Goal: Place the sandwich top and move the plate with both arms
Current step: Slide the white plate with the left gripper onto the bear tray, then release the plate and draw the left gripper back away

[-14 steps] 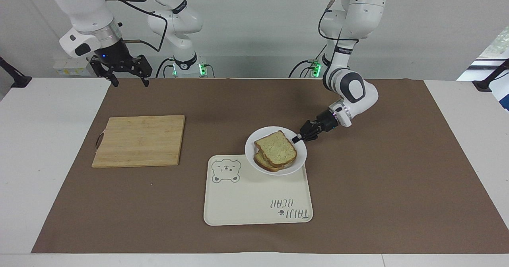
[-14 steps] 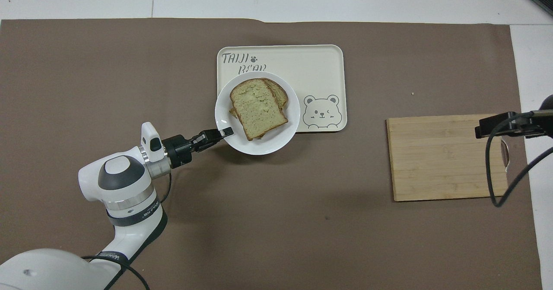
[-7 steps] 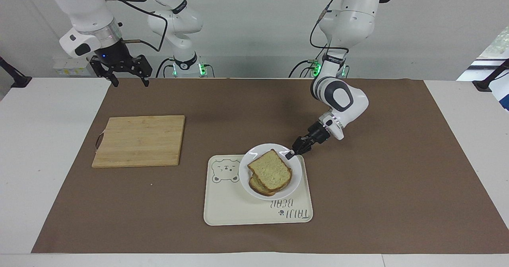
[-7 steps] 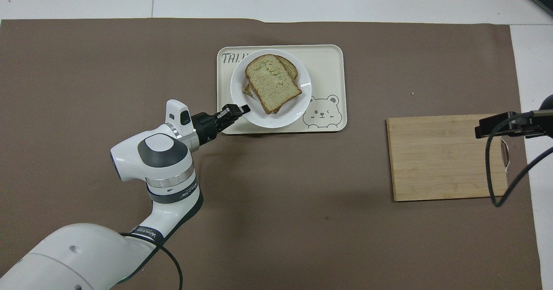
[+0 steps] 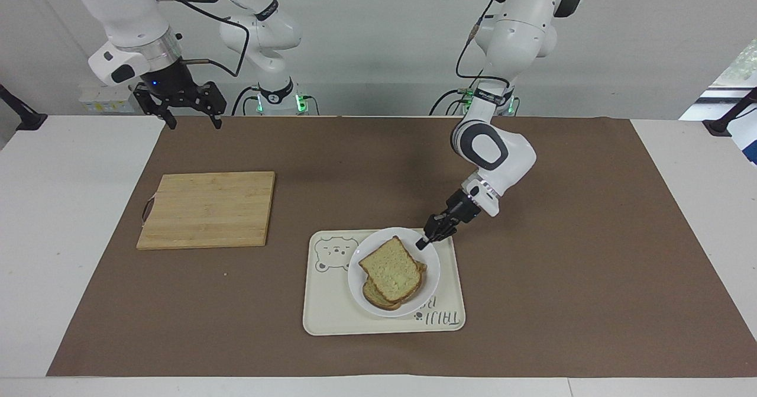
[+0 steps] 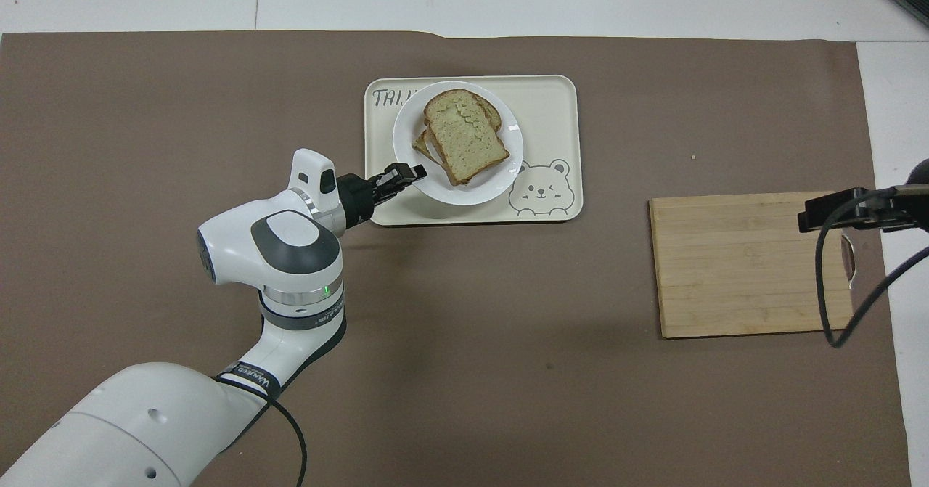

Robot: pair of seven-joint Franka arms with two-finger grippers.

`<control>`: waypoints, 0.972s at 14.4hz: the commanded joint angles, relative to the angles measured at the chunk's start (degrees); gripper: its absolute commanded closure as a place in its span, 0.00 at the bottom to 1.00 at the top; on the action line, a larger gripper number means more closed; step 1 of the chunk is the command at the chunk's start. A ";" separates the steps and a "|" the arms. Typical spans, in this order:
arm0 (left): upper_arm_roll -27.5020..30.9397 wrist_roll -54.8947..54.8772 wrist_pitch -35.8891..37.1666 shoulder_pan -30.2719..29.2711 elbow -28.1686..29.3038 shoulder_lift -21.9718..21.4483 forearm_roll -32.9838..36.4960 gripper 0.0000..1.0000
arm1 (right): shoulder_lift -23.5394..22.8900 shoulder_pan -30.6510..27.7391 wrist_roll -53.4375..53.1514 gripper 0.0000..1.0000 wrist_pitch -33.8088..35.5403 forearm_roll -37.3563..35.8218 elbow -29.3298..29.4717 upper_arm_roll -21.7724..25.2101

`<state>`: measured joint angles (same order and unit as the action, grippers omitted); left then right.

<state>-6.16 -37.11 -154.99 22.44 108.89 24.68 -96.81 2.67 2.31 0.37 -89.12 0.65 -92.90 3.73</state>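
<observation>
The white plate (image 5: 430,265) is over the cream tray (image 5: 331,320), toward the left arm's end of it; I cannot tell whether it rests on the tray. On the plate the sandwich top (image 5: 390,270) lies on a lower slice (image 5: 374,297), slightly askew. My left gripper (image 5: 422,243) is opening at the plate's rim at the side nearer the robots. In the overhead view the left gripper (image 6: 417,173), plate (image 6: 406,128) and sandwich top (image 6: 464,135) also show. My right gripper (image 5: 194,125) waits open and empty, raised over the table's edge at the right arm's end.
A wooden cutting board (image 5: 207,207) lies on the brown mat toward the right arm's end; it also shows in the overhead view (image 6: 747,262). The tray (image 6: 551,109) has a bear drawing beside the plate. The right arm's cable (image 6: 835,313) hangs over the board.
My left gripper has carried the plate with the sandwich away from the robots, from the tray's near edge to well over the tray. The right arm has not moved.
</observation>
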 commanded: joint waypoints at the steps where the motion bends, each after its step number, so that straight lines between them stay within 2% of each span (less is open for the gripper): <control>1: 0.45 1.08 -1.81 1.11 -2.02 1.42 3.03 0.53 | -0.12 -0.55 -0.98 0.00 0.44 -0.03 0.43 -0.48; 3: 0.62 0.64 -1.90 1.11 -1.75 1.34 4.26 0.43 | -0.12 -0.55 -0.98 0.00 0.44 -0.03 0.43 -0.48; 5: 0.97 0.38 -1.90 0.50 -0.79 1.33 8.98 0.30 | -0.12 -0.55 -0.98 0.00 0.44 -0.03 0.43 -0.48; 8: 1.50 0.46 -1.20 -1.34 -1.40 1.25 16.81 0.03 | -0.12 -0.63 -1.07 0.00 0.44 -0.03 0.43 -0.48; 10: 2.38 0.73 -0.93 -1.96 -1.49 0.20 20.95 0.00 | -0.12 -0.55 -1.07 0.00 0.44 -0.03 0.43 -0.48; 14: 3.96 0.90 -0.05 -2.41 -1.31 -3.58 22.19 0.00 | -0.12 -0.55 -0.98 0.00 0.44 -0.03 0.43 -0.48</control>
<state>-2.82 -36.88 -155.67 20.15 106.71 23.83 -76.39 2.67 2.31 0.37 -89.12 0.65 -92.90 3.73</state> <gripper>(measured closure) 0.000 0.000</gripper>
